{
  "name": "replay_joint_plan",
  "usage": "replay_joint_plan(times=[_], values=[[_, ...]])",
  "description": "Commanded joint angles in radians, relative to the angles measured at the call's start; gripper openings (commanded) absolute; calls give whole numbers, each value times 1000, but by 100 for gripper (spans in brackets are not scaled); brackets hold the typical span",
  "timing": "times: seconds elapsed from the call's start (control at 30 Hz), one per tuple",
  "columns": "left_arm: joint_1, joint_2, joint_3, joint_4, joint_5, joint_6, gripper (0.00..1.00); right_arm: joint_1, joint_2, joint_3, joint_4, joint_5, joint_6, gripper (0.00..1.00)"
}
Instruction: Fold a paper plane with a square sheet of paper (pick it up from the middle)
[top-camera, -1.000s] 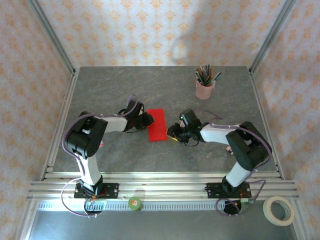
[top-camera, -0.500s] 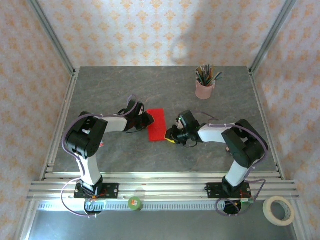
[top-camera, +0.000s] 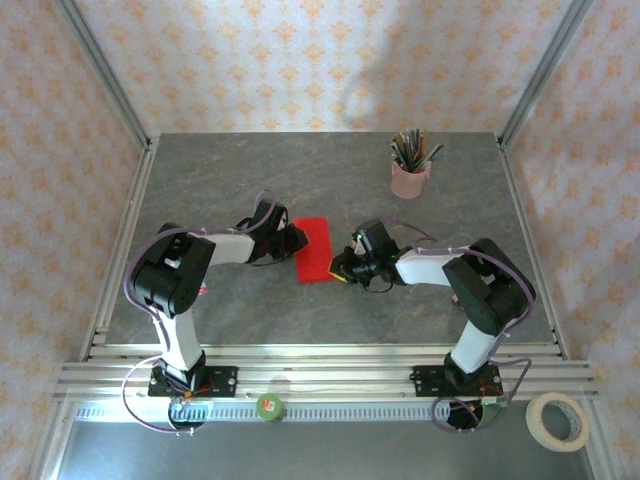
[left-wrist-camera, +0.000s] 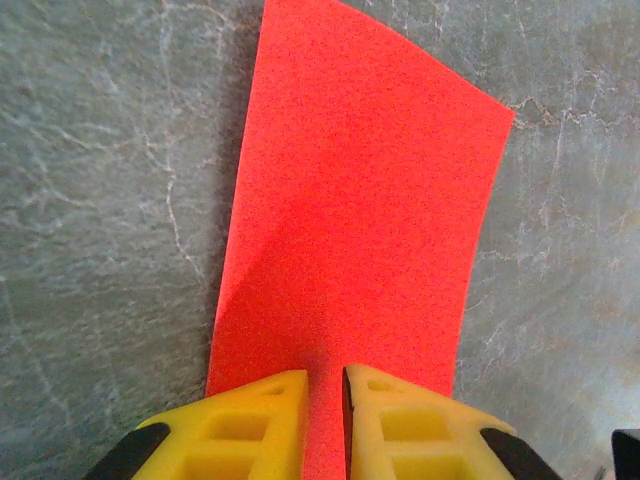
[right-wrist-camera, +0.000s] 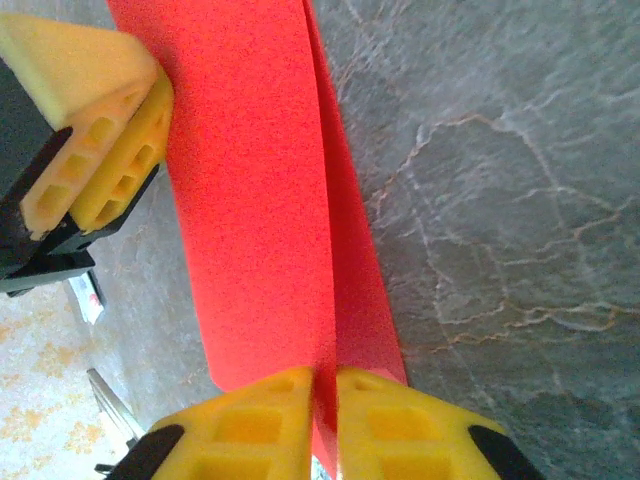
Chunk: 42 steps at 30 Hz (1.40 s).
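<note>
The square sheet of paper (top-camera: 314, 250) is bright red and lies mid-table as a narrow strip, its right part raised in a fold. My left gripper (top-camera: 297, 240) is at its left edge. In the left wrist view the paper (left-wrist-camera: 360, 200) runs between the yellow fingers (left-wrist-camera: 255, 420) of that gripper (left-wrist-camera: 326, 400), which is part open. My right gripper (top-camera: 338, 268) is at the paper's right near edge. In the right wrist view this gripper (right-wrist-camera: 325, 400) is shut on the upright fold of the paper (right-wrist-camera: 250, 180), with the left gripper's fingers (right-wrist-camera: 95, 150) across the sheet.
A pink pencil cup (top-camera: 410, 178) full of pencils stands at the back right. A tape roll (top-camera: 558, 420) and a small green roll (top-camera: 269, 406) lie off the table in front. Aluminium rails (top-camera: 120, 260) edge the grey tabletop (top-camera: 250, 170).
My right gripper has slid left toward the left one, but the red sheet looks about as wide as before. The left gripper has stayed put.
</note>
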Motion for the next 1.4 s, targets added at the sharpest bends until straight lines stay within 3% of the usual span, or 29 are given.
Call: replay_joint_plan(times=[0.0, 0.2, 0.67, 0.93, 1.37], values=[[3, -7, 30, -85, 36, 62, 22, 3, 4, 8, -15, 48, 10, 7], [14, -33, 119, -172, -3, 142, 22, 3, -45, -27, -55, 67, 5, 0], [15, 54, 134, -178, -27, 153, 18, 10, -86, -50, 21, -11, 14, 0], [12, 105, 133, -183, -16, 168, 17, 33, -9, 8, 125, -72, 16, 0], [9, 120, 141, -179, -3, 176, 17, 58, 139, 107, 223, -31, 63, 0]])
